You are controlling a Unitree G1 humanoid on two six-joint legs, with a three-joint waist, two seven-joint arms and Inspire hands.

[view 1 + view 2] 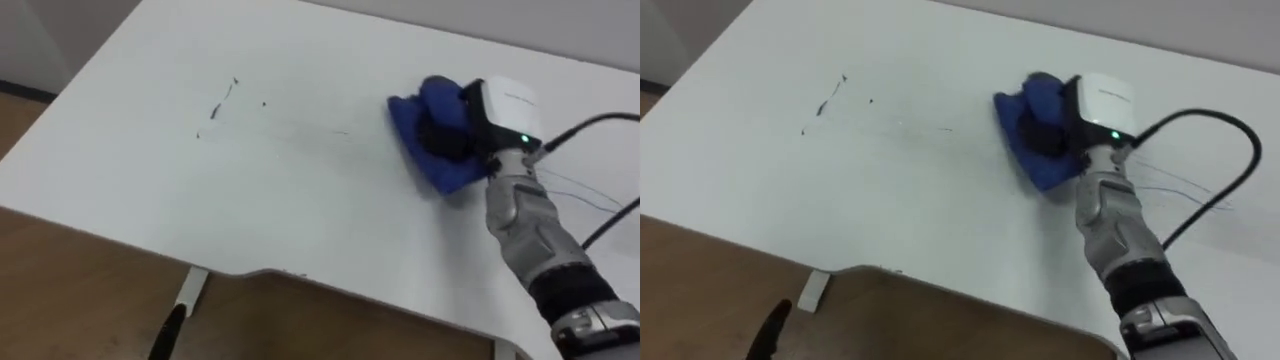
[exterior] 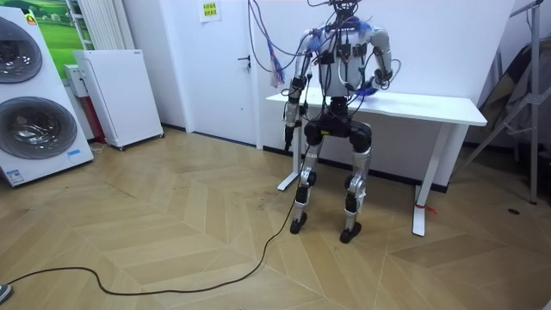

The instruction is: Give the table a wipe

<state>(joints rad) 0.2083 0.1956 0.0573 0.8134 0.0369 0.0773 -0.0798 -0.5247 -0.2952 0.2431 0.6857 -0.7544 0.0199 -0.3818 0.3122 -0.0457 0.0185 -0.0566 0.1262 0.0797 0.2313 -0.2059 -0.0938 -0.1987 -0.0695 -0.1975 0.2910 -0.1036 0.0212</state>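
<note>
Scribbles, thin dark marks (image 1: 225,95), are seen on the left part of the white flat-topped table (image 1: 300,210), well apart from everything else on it; a fainter streak is traced from them toward the right; bare white surface lies between the marks and the cloth.

Further right, a crumpled deep-blue cloth (image 1: 408,112) is found lying on the table top, toward its far right side; it is bunched up rather than spread flat. The right hand (image 1: 503,108) is set on the cloth from the right, its white back turned upward; its dark fingers (image 1: 445,137) are curled down into the folds, so that the cloth is gripped and pressed against the table; blue fabric is seen above, left of and below the fingers.

In the room view the robot is shown standing upright on a wooden floor at the table's long edge, facing it; the left hand (image 2: 291,120) is hung at its side, clear of the table, and whether its fingers are curled cannot be told.
</note>
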